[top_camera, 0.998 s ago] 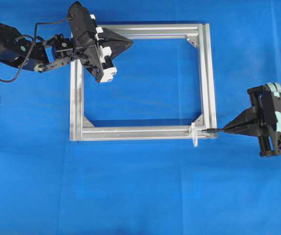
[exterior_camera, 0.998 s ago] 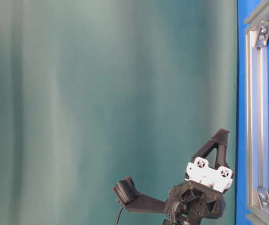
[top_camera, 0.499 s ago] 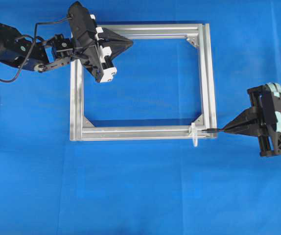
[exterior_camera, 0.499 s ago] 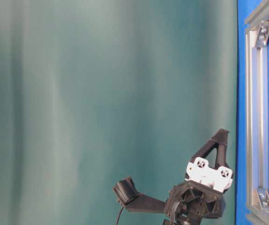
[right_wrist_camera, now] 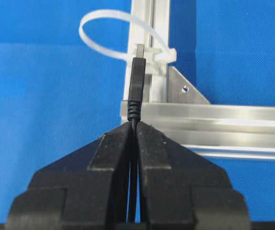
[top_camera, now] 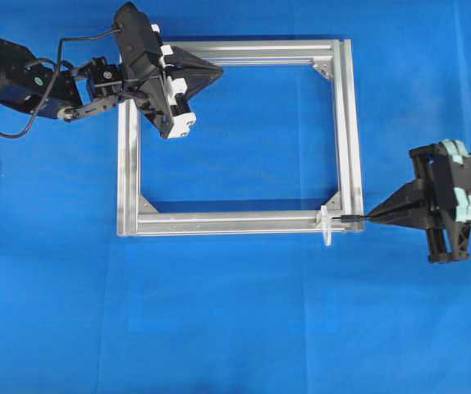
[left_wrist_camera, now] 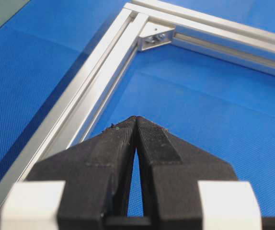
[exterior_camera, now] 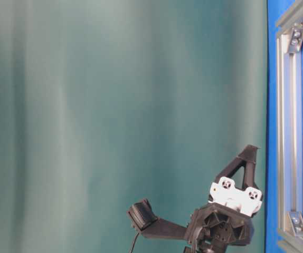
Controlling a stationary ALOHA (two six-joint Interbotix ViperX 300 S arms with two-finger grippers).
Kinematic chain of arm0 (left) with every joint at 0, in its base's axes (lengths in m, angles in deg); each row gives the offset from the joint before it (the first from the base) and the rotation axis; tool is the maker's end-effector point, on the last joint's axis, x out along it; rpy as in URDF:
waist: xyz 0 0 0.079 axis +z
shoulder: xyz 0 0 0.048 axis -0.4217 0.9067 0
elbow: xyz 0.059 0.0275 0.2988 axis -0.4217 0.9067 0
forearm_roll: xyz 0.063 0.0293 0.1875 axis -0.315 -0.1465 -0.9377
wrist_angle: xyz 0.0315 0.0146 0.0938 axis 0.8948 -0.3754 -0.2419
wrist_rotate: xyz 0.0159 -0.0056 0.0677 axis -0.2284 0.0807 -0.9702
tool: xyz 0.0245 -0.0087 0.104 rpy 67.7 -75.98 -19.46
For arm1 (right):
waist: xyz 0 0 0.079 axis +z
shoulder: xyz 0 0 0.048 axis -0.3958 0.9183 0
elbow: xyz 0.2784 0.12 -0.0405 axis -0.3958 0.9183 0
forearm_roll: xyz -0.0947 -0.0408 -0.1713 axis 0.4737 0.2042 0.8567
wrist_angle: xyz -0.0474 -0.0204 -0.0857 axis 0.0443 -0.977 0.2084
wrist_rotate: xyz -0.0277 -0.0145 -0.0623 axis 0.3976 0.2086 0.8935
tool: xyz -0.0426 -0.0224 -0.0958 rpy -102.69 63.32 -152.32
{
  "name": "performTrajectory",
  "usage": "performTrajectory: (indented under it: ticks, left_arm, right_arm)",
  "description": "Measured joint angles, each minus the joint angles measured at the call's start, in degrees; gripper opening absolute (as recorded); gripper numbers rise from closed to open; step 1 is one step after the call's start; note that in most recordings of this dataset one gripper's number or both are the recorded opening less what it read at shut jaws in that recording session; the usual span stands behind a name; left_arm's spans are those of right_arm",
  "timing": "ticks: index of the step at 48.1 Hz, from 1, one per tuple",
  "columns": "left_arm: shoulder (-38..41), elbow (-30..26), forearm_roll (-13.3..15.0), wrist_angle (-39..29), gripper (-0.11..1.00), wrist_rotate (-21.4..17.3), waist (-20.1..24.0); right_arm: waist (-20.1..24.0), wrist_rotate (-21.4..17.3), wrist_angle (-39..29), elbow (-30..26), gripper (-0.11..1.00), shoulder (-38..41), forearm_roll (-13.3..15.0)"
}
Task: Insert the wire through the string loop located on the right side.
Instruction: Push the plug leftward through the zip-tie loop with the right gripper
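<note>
Overhead, the right gripper (top_camera: 372,217) is clamped on the wire (top_camera: 352,218), the plug kept level and aimed at the string loop (top_camera: 326,225) by the frame (top_camera: 235,222) corner. The left gripper (top_camera: 216,72) is parked shut and empty at the far corner. At the right wrist, the plug (right_wrist_camera: 137,81) is seen just short of the loop (right_wrist_camera: 113,33).

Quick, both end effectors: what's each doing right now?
Left end effector: closed, holding nothing.
Right end effector: closed on the wire, just behind its plug.
</note>
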Motion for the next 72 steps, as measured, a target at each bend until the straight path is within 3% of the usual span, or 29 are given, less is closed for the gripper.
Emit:
performTrajectory:
  ticks: [21,51,60,72]
  left_arm:
    - [0.0,0.0,0.1,0.0,0.00,0.1,0.0]
    - [0.0,0.0,0.0,0.0,0.00,0.2,-0.4]
    - [0.0,0.0,0.0,-0.1,0.00,0.9,-3.2]
    - [-0.1,1.1,0.0,-0.4,0.00,3.9,-12.0]
  right_arm:
    - [0.0,-0.1,6.9,-6.7,-0.04,10.8,-0.2]
    - [0.0,-0.1,7.2,-7.4,-0.04,11.5,-0.4]
    - [0.0,-0.1,7.2,-7.4,-0.04,11.5,-0.4]
    - [0.1,-0.1,7.2,-7.4,-0.04,11.4,-0.4]
